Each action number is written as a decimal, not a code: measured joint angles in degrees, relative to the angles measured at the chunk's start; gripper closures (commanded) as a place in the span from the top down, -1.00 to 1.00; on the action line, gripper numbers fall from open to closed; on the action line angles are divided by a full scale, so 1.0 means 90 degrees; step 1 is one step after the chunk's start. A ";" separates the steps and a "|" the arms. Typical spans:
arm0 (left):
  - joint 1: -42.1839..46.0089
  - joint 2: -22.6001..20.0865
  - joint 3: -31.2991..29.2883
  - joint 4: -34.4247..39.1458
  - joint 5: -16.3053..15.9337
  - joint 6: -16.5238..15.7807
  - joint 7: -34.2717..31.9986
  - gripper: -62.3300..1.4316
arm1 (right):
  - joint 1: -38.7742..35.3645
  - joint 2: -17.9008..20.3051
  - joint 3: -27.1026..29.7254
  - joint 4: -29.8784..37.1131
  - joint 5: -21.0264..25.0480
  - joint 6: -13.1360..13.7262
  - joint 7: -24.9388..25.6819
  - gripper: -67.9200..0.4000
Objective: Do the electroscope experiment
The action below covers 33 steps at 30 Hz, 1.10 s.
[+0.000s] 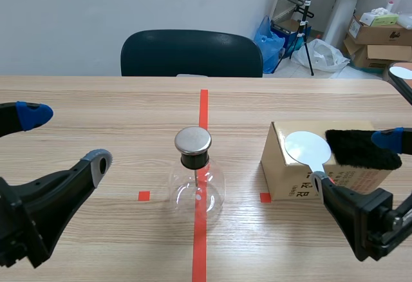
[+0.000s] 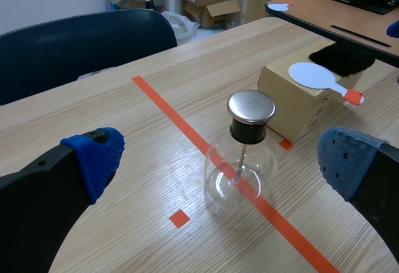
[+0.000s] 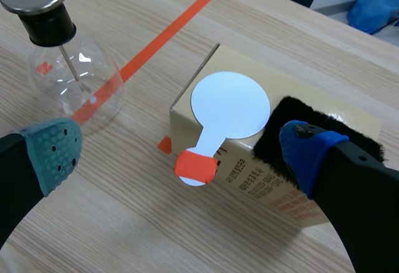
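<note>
The electroscope, a round glass flask (image 1: 196, 188) with a black neck and a flat metal cap (image 1: 192, 140), stands on the red tape line mid-table. To its right a cardboard box (image 1: 286, 172) carries a white round paddle (image 1: 308, 147) with an orange-taped handle (image 3: 194, 167) and a black fur pad (image 1: 362, 149). My left gripper (image 1: 64, 139) hangs open well left of the flask; in the left wrist view the flask (image 2: 240, 173) stands ahead, between the spread fingers. My right gripper (image 3: 181, 150) is open over the box's near edge, the paddle handle between its fingers, untouched.
A dark chair (image 1: 191, 53) stands behind the table's far edge. Cardboard boxes (image 1: 376, 34) and a blue bag (image 1: 269, 37) lie on the floor at the back right. A second table (image 2: 336, 5) with another white paddle (image 1: 402, 71) sits to the right.
</note>
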State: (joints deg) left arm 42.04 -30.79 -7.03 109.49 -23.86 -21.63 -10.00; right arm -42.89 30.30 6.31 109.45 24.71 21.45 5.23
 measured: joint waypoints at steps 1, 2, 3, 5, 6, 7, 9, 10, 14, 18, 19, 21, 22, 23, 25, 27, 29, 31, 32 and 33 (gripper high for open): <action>0.0000 0.0000 0.0000 0.0000 0.0000 0.0000 0.0000 1.00 | 0.0000 0.0000 0.0000 0.0000 -0.0002 0.0000 -0.0049 1.00; 0.0000 0.0000 0.0000 0.0000 0.0000 0.0000 0.0000 1.00 | 0.0000 0.0000 0.0000 0.0000 -0.0024 0.0000 -0.0073 1.00; 0.0000 0.0000 0.0000 0.0000 0.0000 0.0000 0.0000 1.00 | 0.0000 0.0000 0.0000 0.0000 -0.0083 0.0000 -0.0073 1.00; 0.0000 0.0000 0.0000 0.0000 0.0000 0.0000 0.0000 1.00 | 0.0000 0.0000 0.0000 0.0000 -0.0318 0.0000 -0.0070 1.00; 0.0000 0.0000 0.0000 0.0000 0.0000 0.0000 0.0000 1.00 | -0.0005 0.0000 0.0000 0.0000 -0.0476 -0.0002 -0.0070 1.00; 0.0000 0.0000 0.0000 0.0000 0.0000 0.0000 0.0000 1.00 | -0.0036 0.0000 0.0000 0.0000 -0.0648 -0.0010 -0.0068 1.00; 0.0000 0.0000 0.0000 0.0000 0.0000 0.0000 0.0000 1.00 | -0.0155 0.0000 0.0000 0.0002 -0.1018 -0.0027 -0.0032 1.00; 0.0000 0.0000 0.0000 0.0000 0.0000 0.0002 -0.0005 1.00 | -0.0233 0.0000 0.0000 0.0002 -0.1222 -0.0024 0.0027 1.00; 0.0000 0.0000 0.0000 0.0000 0.0000 0.0000 -0.0005 1.00 | -0.0600 0.0000 0.0000 0.0007 -0.2239 -0.0080 0.0641 1.00; 0.0000 0.0000 0.0000 0.0000 0.0000 0.0000 -0.0005 1.00 | -0.1008 0.0000 0.0000 0.0010 -0.3157 -0.0466 0.1127 1.00; 0.0000 0.0000 0.0000 0.0000 0.0000 0.0000 -0.0005 1.00 | -0.1100 0.0000 0.0000 0.0012 -0.3417 -0.0631 0.1202 1.00; 0.0000 0.0000 0.0000 0.0000 0.0000 0.0000 -0.0005 1.00 | -0.1234 0.0000 0.0000 0.0015 -0.3861 -0.0882 0.1207 1.00; 0.0000 0.0000 0.0000 0.0000 0.0000 0.0000 -0.0005 1.00 | -0.1275 0.0000 0.0000 0.0015 -0.4109 -0.0967 0.1205 1.00; 0.0000 0.0000 0.0000 0.0000 0.0000 0.0000 -0.0002 1.00 | -0.1307 0.0000 0.0000 0.0015 -0.4320 -0.1010 0.1207 1.00; 0.0000 0.0000 0.0000 0.0000 0.0000 0.0000 -0.0002 1.00 | -0.1358 -0.0010 0.0000 0.0017 -0.4614 -0.1103 0.1280 1.00; 0.0000 0.0000 0.0000 0.0000 0.0000 0.0000 -0.0007 1.00 | -0.1358 -0.0070 0.0000 0.0017 -0.5022 -0.1265 0.1275 1.00; 0.0000 0.0000 0.0000 0.0000 0.0000 0.0000 -0.0005 1.00 | -0.1358 -0.0226 0.0000 0.0017 -0.5323 -0.1698 0.1299 1.00; 0.0000 0.0000 0.0000 0.0000 0.0000 0.0000 -0.0005 1.00 | -0.1353 -0.0410 0.0000 0.0017 -0.5739 -0.2042 0.1467 1.00; 0.0000 0.0000 0.0000 0.0000 0.0000 0.0000 -0.0005 1.00 | -0.1343 -0.0510 0.0000 0.0017 -0.5974 -0.2147 0.1542 1.00; 0.0000 0.0000 0.0000 0.0000 0.0000 0.0002 -0.0005 1.00 | -0.1343 -0.0614 0.0000 0.0017 -0.6198 -0.2251 0.1598 1.00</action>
State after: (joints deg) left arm 42.04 -30.79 -7.03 109.49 -23.86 -21.61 -10.04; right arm -54.98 24.77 6.31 109.60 -31.07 1.19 19.62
